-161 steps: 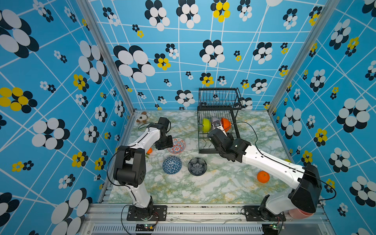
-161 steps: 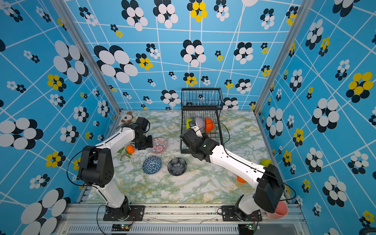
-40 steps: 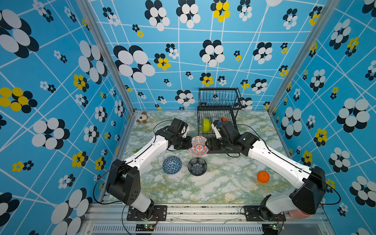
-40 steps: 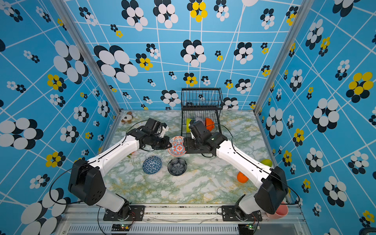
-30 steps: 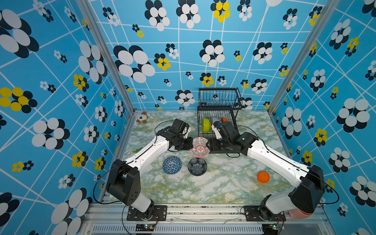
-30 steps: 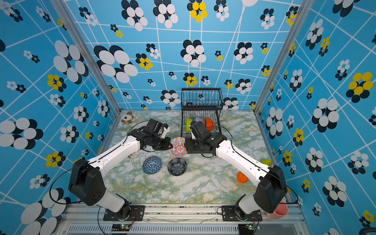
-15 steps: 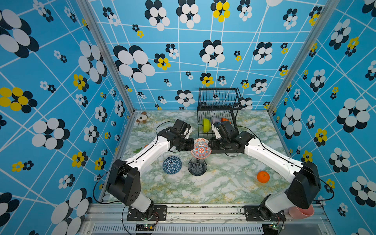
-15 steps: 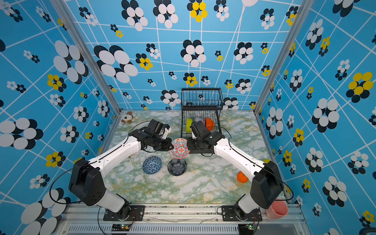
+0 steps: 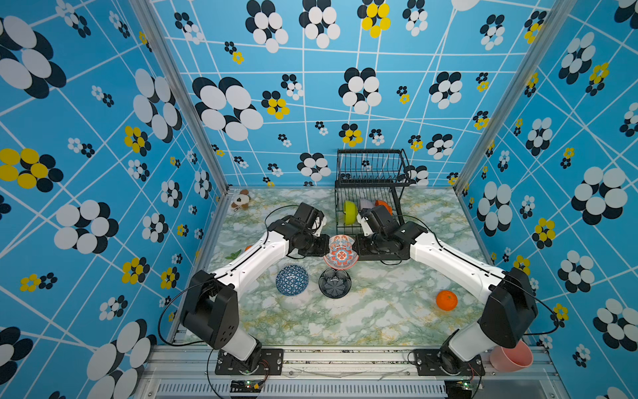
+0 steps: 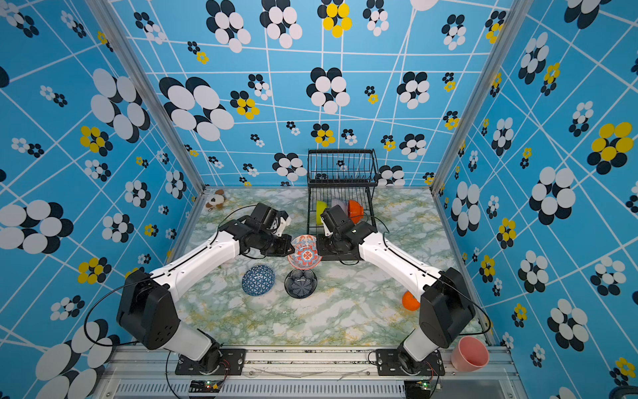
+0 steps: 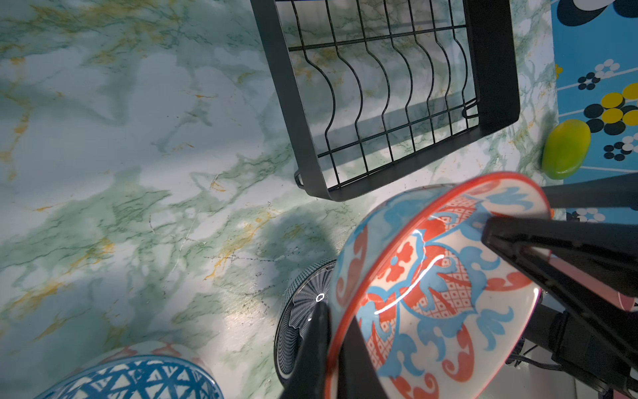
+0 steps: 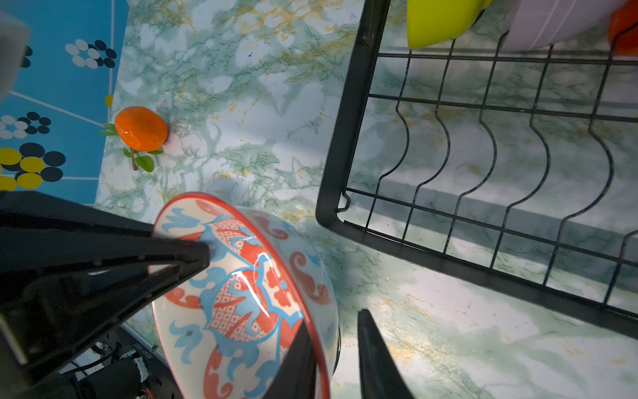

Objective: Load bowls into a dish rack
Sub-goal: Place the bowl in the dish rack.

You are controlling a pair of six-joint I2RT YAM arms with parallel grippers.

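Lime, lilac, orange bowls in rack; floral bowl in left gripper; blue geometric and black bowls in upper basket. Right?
No: the blue geometric bowl and black bowl sit on the table, not in the upper basket; both top views show it. The lime bowl, lilac bowl, orange bowl in the dish rack and floral bowl in the left gripper stand.

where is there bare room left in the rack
The dish rack has bare front slots, from its near rim to the lime-green bowl. The back row is crowded: that one, the lilac bowl, the orange bowl. Also bare: the marble between black bowl and orange fruit.
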